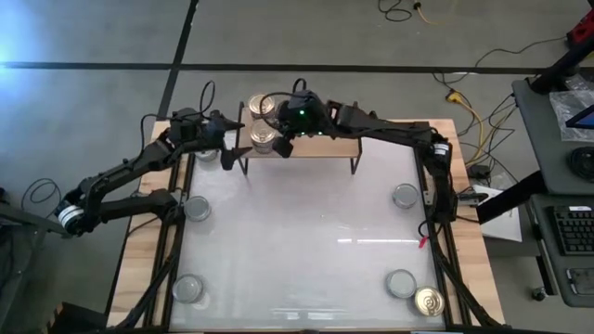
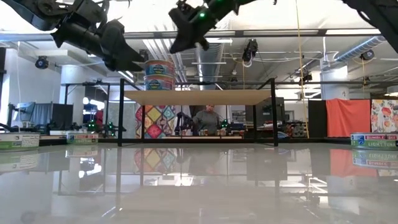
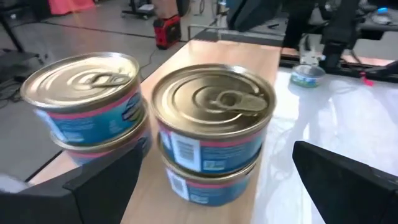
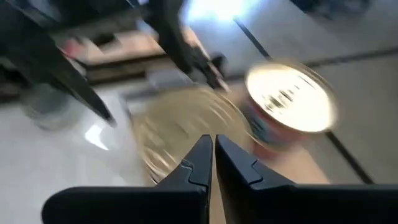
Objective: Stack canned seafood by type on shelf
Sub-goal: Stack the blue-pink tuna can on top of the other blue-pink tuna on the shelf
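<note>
Gold-lidded tins (image 3: 211,130) stand stacked between the spread left tool (image 3: 211,180).

Two stacks of gold-lidded tins (image 3: 211,134) stand side by side on the shelf (image 3: 249,53). Left pincer (image 3: 214,186) fingers spread wide before them.

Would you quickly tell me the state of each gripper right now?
Left gripper: open, holding nothing, facing the stacked tins on the shelf.
Right gripper: closed, holding nothing, above the shelf.
</note>
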Tool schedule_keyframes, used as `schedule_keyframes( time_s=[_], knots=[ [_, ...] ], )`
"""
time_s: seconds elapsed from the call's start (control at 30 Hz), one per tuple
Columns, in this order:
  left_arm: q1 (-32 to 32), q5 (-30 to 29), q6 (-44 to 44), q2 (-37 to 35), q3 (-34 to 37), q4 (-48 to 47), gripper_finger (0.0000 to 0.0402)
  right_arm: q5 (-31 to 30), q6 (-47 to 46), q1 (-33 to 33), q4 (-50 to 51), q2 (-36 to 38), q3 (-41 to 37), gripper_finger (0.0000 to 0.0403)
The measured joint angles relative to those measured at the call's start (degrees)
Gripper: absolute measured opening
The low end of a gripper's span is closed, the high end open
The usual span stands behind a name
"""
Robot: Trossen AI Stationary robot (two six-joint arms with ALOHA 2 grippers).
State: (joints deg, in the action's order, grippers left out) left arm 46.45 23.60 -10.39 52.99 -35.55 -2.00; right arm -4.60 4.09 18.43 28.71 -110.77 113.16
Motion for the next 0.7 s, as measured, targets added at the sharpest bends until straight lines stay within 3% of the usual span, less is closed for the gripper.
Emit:
schedule_keyframes(
  time_s=[0.17, 0.37, 0.57, 0.7],
  knots=[
    [-0.27, -0.14, 0.12, -0.29, -0.02, 0.04, 0.04, -5.98, 0.65, 0.73, 7.22, 0.63, -0.04, 0.0013],
    [-4.58, -0.64, 1.62, -1.55, -0.02, -2.53, 0.0394, -4.73, 0.85, 1.69, 10.02, -0.02, -2.37, 0.0013],
    [-12.95, -11.58, 2.91, -4.16, 0.01, -5.58, 0.0386, -1.02, 1.52, 1.58, 8.17, -1.95, -5.51, 0.0013],
    [-18.46, -14.56, 4.9, -4.7, 0.39, -7.53, 0.0386, -0.44, 1.29, 1.36, 4.98, -2.74, -6.88, 0.0013]
  ],
)
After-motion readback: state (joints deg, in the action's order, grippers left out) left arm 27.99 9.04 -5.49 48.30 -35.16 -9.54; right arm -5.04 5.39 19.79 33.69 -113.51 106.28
